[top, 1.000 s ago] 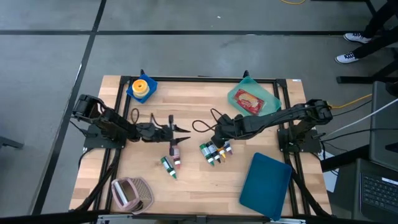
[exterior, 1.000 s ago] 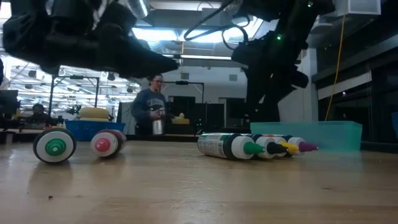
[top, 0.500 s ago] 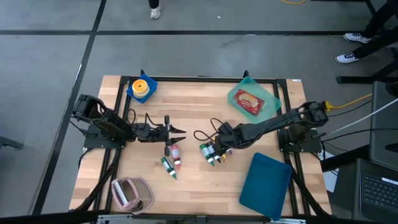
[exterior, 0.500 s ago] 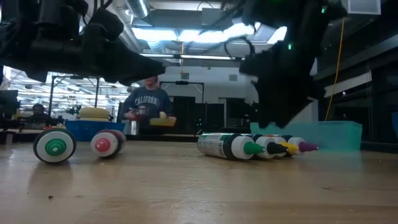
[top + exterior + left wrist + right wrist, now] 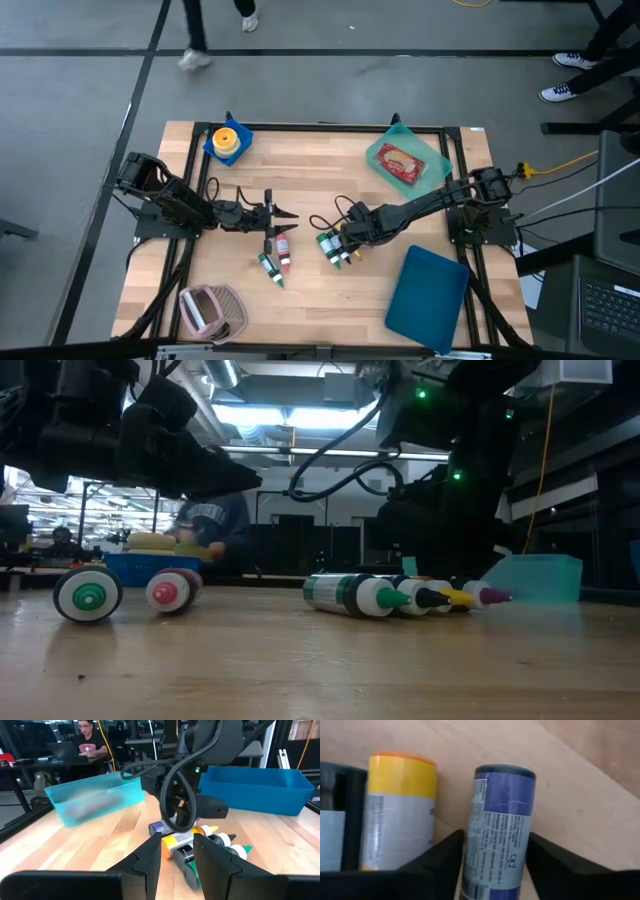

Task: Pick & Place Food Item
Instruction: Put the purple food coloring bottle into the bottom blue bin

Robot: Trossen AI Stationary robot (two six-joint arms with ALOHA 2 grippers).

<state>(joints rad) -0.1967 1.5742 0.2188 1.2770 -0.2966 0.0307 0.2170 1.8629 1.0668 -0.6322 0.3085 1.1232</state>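
Several small colour bottles (image 5: 338,249) lie in a row at mid-table: green, black, yellow (image 5: 397,815) and purple (image 5: 497,830). My right gripper (image 5: 346,238) points steeply down over the row's far end, with its fingers on either side of the purple bottle. A red bottle (image 5: 283,248) and a green one (image 5: 271,268) lie on their sides further left. Just beyond them my left gripper (image 5: 288,213) hovers level and open, with nothing between its fingers (image 5: 176,842). My right gripper has the purple bottle's two long sides (image 5: 470,855) between its two fingers, on the body's lower half near the flat base. The fingers come from above, slanting, and stand across the bottle. The bottle lies on its side on the table beside the yellow one.
A teal tray (image 5: 437,158) holding a red packet stands at the far right, and a blue bowl (image 5: 215,148) with a yellow-orange thing at the far left. A blue lid (image 5: 428,295) lies near right, a pink basket (image 5: 210,312) near left. People move about beyond the table.
My right gripper has come down and toward the table's near side, from above the bottle row onto its far end. The row of bottles has slid a little toward the table's left.
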